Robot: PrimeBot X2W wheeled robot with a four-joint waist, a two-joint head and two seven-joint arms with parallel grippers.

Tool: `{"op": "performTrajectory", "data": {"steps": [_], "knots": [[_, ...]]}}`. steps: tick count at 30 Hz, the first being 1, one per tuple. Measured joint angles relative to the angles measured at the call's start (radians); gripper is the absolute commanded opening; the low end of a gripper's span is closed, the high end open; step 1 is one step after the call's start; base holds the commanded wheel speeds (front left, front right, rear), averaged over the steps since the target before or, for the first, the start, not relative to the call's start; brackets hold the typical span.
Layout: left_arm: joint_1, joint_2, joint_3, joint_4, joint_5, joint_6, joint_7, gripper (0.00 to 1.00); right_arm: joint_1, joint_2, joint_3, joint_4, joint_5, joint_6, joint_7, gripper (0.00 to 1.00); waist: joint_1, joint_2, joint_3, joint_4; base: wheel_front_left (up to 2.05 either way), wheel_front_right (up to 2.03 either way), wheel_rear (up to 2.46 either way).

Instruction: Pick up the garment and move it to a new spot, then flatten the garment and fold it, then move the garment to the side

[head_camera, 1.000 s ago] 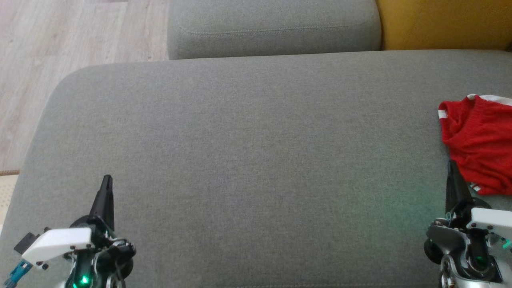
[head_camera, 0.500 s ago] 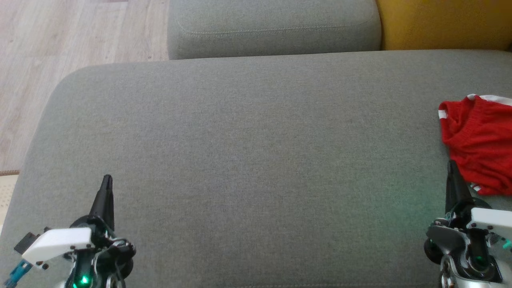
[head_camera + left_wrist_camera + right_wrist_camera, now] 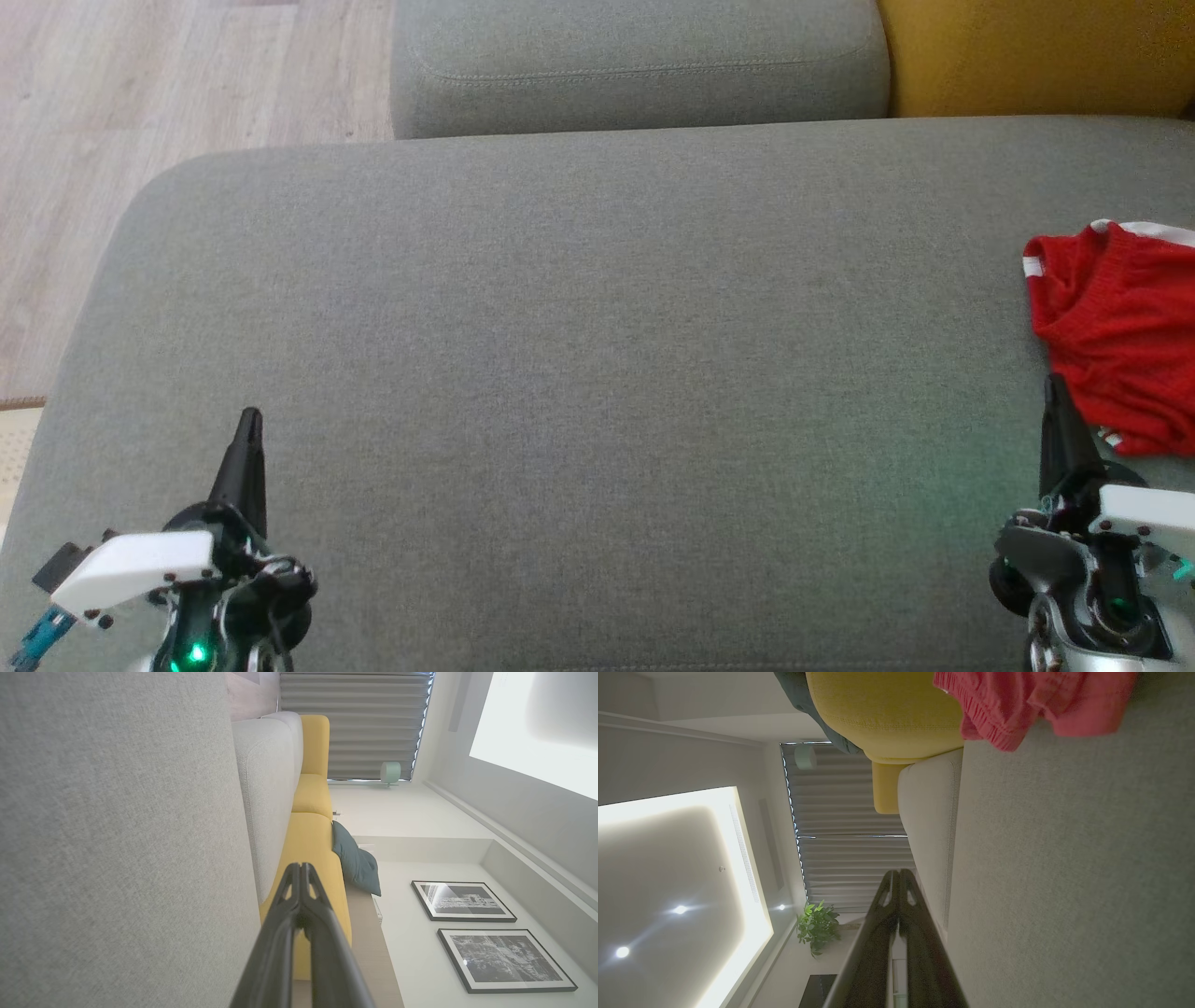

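Note:
The garment (image 3: 1116,331) is a crumpled red knit piece with white stripes, lying at the right edge of the grey sofa seat (image 3: 579,373). In the right wrist view the garment (image 3: 1017,704) shows at the top. My right gripper (image 3: 1055,385) is shut and empty, its tips just left of the garment's lower edge. My left gripper (image 3: 249,417) is shut and empty too, low over the seat's front left. The fingers meet at the tips in both wrist views, left gripper (image 3: 300,867) and right gripper (image 3: 899,872).
A grey back cushion (image 3: 635,65) lies behind the seat, with a yellow cushion (image 3: 1036,56) to its right. Wood floor (image 3: 140,140) lies past the seat's left edge. A teal pillow (image 3: 356,861) rests on the yellow sofa part.

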Motion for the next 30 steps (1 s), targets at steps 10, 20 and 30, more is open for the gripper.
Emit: {"op": "performTrajectory", "data": {"steps": [10, 20, 30], "knots": [[0.000, 0.000, 0.000, 0.000, 0.000, 0.000, 0.000, 0.00, 0.000, 0.000, 0.000, 0.000, 0.000, 0.000, 0.000, 0.00, 0.0000, 0.0000, 0.000, 0.000, 0.00, 0.00, 0.00], [-0.001, 0.000, 0.000, 0.000, 0.000, 0.000, 0.000, 0.00, 0.000, 0.000, 0.000, 0.000, 0.000, 0.000, 0.000, 0.00, 0.0000, 0.0000, 0.000, 0.000, 0.00, 0.00, 0.00], [-0.001, 0.000, 0.000, 0.000, 0.000, 0.000, 0.000, 0.00, 0.000, 0.000, 0.000, 0.000, 0.000, 0.000, 0.000, 0.00, 0.0000, 0.0000, 0.000, 0.000, 0.00, 0.00, 0.00]]}}
